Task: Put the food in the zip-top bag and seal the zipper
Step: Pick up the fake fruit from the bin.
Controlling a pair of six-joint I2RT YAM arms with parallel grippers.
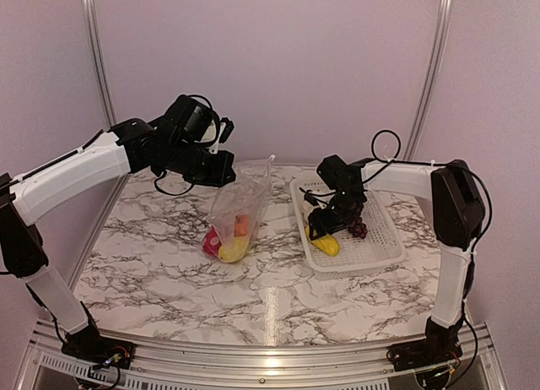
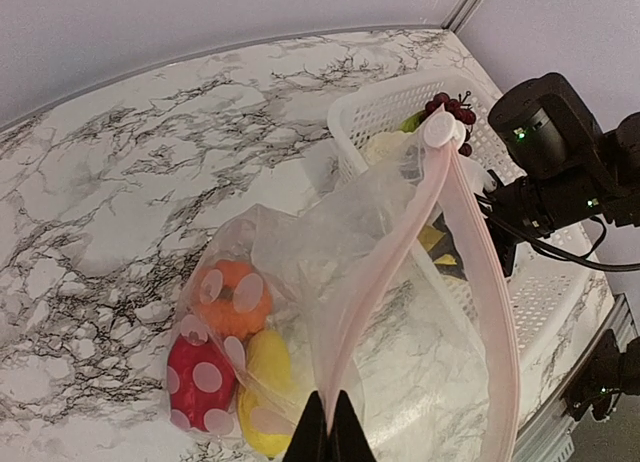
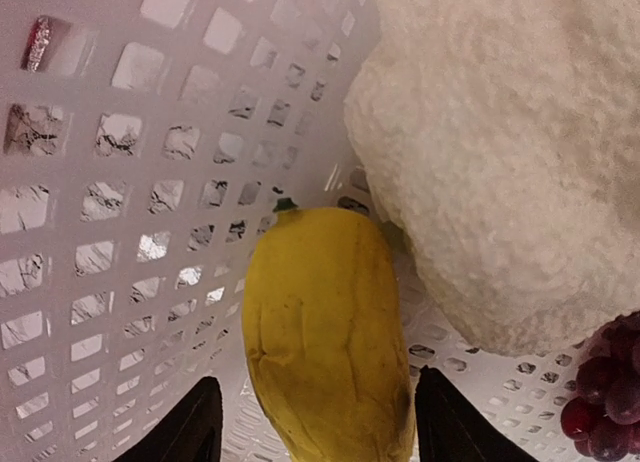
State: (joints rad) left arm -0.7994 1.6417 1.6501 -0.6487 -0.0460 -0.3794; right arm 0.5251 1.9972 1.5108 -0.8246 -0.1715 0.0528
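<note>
My left gripper (image 2: pixel 328 432) is shut on the whitish zipper (image 2: pixel 400 252) of the clear zip-top bag (image 1: pixel 240 206) and holds its mouth up and open above the table. In the bag's bottom lie a red pepper (image 2: pixel 200 377), an orange piece (image 2: pixel 235 297) and a yellow piece (image 2: pixel 265 382). My right gripper (image 3: pixel 318 432) is down in the white basket (image 3: pixel 150 182), open, its fingers on either side of a second yellow piece (image 3: pixel 325 332). A white cauliflower (image 3: pixel 500 152) and dark grapes (image 3: pixel 610 392) lie right beside it.
The latticed basket (image 1: pixel 380 255) stands right of the bag on the marble table (image 1: pixel 152 263), its near wall close to the bag's mouth. Pale walls and metal rails close off the back and the sides.
</note>
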